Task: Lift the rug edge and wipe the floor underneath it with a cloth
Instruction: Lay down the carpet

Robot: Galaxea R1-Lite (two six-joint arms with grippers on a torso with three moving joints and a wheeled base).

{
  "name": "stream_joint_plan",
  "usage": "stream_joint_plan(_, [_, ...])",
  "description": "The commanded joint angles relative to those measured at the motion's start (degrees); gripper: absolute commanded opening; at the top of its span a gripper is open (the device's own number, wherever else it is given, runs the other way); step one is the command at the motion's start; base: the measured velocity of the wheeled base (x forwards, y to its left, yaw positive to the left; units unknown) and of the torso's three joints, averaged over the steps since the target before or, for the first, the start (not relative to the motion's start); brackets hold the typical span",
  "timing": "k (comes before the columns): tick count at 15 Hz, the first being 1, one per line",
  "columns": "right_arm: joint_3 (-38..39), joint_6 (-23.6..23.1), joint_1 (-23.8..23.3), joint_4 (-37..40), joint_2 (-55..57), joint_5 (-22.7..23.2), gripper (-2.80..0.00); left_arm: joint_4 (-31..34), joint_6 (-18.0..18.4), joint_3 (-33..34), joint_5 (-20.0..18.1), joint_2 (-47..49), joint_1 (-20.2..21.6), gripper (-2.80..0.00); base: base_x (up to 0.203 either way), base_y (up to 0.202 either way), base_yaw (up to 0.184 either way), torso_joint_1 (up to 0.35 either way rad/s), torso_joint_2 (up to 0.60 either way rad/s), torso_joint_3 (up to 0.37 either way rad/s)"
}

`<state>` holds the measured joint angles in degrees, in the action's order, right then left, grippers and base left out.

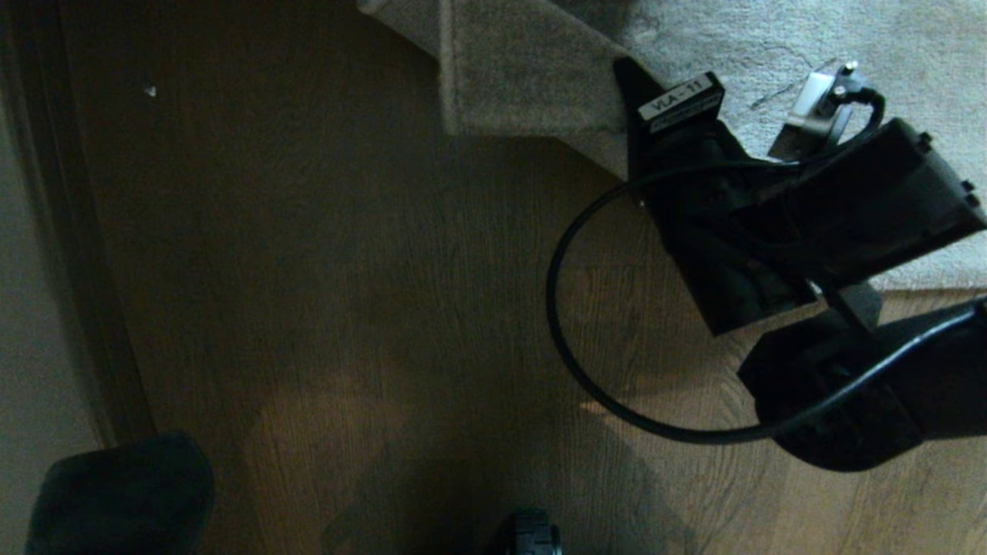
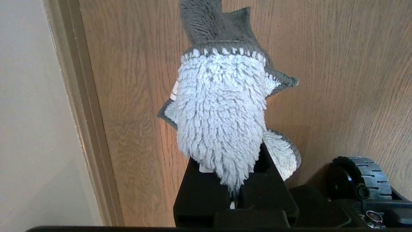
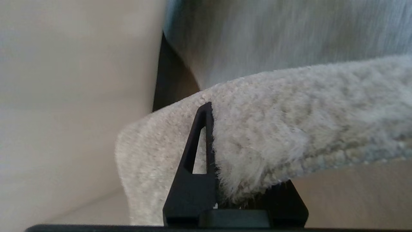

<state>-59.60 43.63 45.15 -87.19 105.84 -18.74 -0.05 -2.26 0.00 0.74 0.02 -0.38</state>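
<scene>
The pale grey-beige rug lies at the far right, and its rug edge is pulled up into a raised flap. My right gripper is shut on that flap. In the right wrist view one black finger presses the plush pile while the other finger is hidden behind it. My left gripper is shut on the cloth, a shaggy whitish rag with a grey hem that hangs over the dark brown wooden floor. The left arm stays high at the near left. Bare floor fills the middle.
A wall and wooden skirting board run along the left side, close beside the cloth. The right arm's black cable loops out over the floor. A base wheel sits near the left gripper. A small pale speck lies on the boards.
</scene>
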Motion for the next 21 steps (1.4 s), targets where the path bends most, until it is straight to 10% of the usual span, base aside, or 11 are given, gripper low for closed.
stream_joint_plan(1, [1.7,0.3,2.2,-2.8,0.9,0.0,-2.80,0.0,0.0,0.0,0.0,0.0,0.0,-2.80,0.000,0.000,0.000,0.000,0.00,0.000])
stream_joint_plan(20, [8.6,3.4,6.9,-2.8,-0.5,-0.2,-2.80,0.0,-0.1,0.0,0.0,0.0,0.0,-2.80,0.000,0.000,0.000,0.000,0.00,0.000])
stream_joint_plan(21, [8.6,3.4,6.9,-2.8,-0.5,-0.2,-0.87,0.0,-0.1,0.0,0.0,0.0,0.0,-2.80,0.000,0.000,0.000,0.000,0.00,0.000])
